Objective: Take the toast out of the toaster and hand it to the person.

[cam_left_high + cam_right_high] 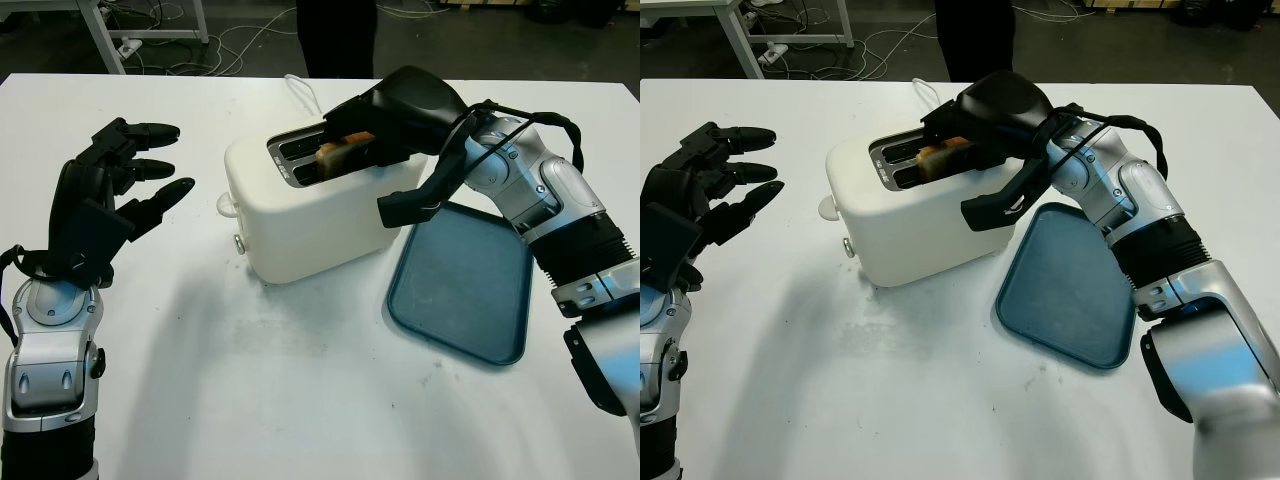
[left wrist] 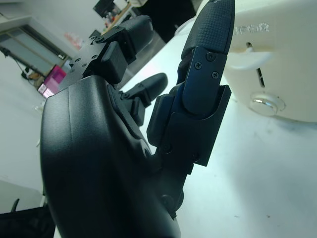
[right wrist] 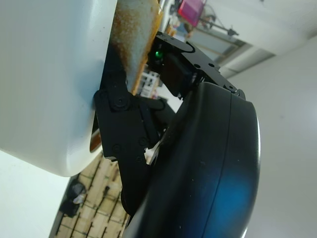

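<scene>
A white two-slot toaster (image 1: 320,220) stands mid-table. A browned slice of toast (image 1: 338,151) sticks up out of its near slot. My right hand (image 1: 360,140) reaches over the toaster from the right, its black fingers still open around the upper part of the toast. The right wrist view shows the toast (image 3: 136,34) between the hand's parted fingers. My left hand (image 1: 150,165) is open and raised above the table, left of the toaster and apart from it.
A dark blue tray (image 1: 470,290) lies on the table to the right of the toaster, under my right forearm. A person in dark clothes (image 1: 335,40) stands beyond the far table edge. A white cable runs from behind the toaster.
</scene>
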